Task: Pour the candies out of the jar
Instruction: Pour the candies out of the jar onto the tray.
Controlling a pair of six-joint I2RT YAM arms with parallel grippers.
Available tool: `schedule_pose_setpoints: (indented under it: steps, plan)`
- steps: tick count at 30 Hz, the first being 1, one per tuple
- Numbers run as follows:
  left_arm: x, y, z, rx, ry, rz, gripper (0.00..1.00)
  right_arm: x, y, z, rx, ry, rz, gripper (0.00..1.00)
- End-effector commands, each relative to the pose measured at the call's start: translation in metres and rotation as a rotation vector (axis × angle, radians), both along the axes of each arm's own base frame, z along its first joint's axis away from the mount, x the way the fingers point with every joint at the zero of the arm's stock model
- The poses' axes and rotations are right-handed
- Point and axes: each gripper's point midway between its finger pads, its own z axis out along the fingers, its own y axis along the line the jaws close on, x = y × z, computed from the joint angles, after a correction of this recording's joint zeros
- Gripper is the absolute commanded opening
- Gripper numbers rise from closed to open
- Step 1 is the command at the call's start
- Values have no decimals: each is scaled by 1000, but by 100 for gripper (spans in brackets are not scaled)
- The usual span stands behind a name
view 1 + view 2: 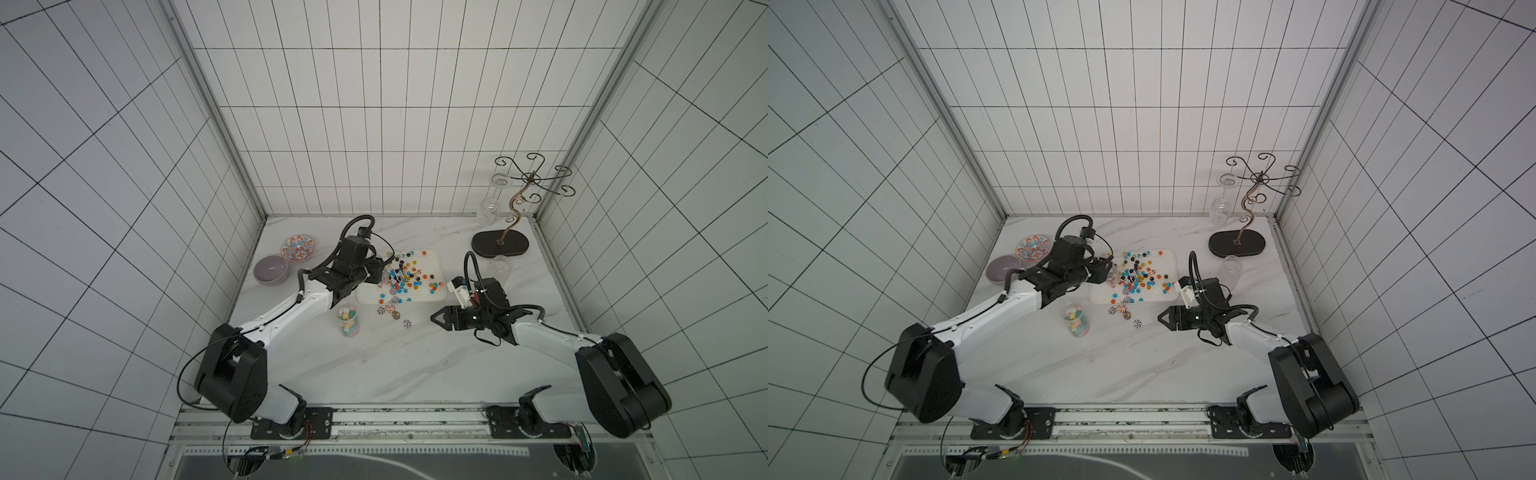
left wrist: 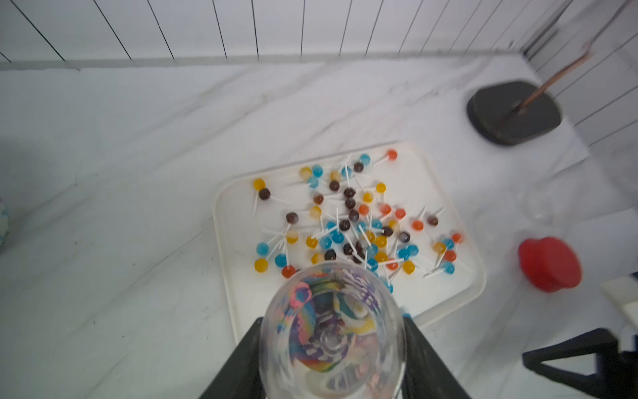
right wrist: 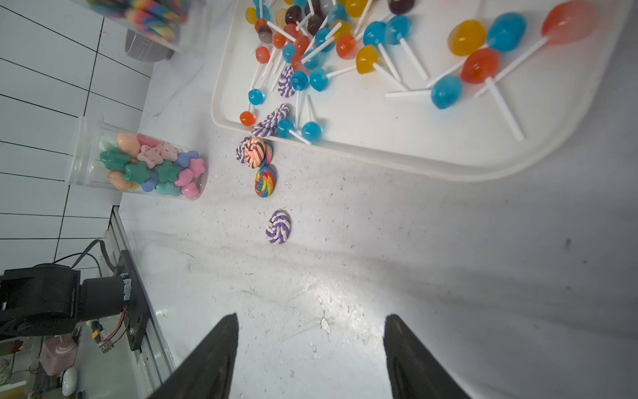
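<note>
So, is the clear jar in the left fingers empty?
Not empty: rainbow and purple swirl candies show inside the clear glass jar.

Clear, glossy jar (image 2: 331, 311) in the left claw (image 2: 333, 345). Just beyond it, glossy translucent candies (image 2: 337, 237) on a smooth white plastic tray (image 2: 424, 179). Marble-look tabletop (image 2: 138, 172), scuffed, faintly shiny.
</note>
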Motion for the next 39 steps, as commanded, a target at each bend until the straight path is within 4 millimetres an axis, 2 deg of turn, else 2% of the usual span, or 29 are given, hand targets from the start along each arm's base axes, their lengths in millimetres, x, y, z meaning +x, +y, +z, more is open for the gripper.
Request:
schedule_pose_setpoints:
  steps: [1,3,7,9,11,13,18,23,30,34,39]
  plan:
    - [8,14,42,-322,-130,7,0,23,8,34,31,-84,5,68]
    - [7,19,39,-418,-102,-19,0,25,8,35,33,-84,5,68]
    - [1,8,29,-381,-24,-94,0,26,10,37,36,-87,8,68]
    - [-2,11,34,-463,-44,-101,0,27,10,38,38,-88,8,68]
    - [-8,7,47,-557,-97,-166,0,28,10,41,41,-94,7,68]
    - [-11,5,47,-586,-81,-179,0,32,11,46,44,-109,3,68]
    - [-16,1,46,-621,-59,-221,0,55,14,80,87,-178,-2,68]
    - [-22,-1,58,-701,-65,-250,0,86,19,109,139,-217,-18,70]
    - [-29,-3,67,-819,-68,-274,0,121,36,163,343,-251,-20,73]
    - [-28,-4,71,-819,-78,-280,0,134,47,168,380,-229,-13,73]
    - [-27,-2,65,-806,-76,-266,0,130,74,193,459,-248,58,73]
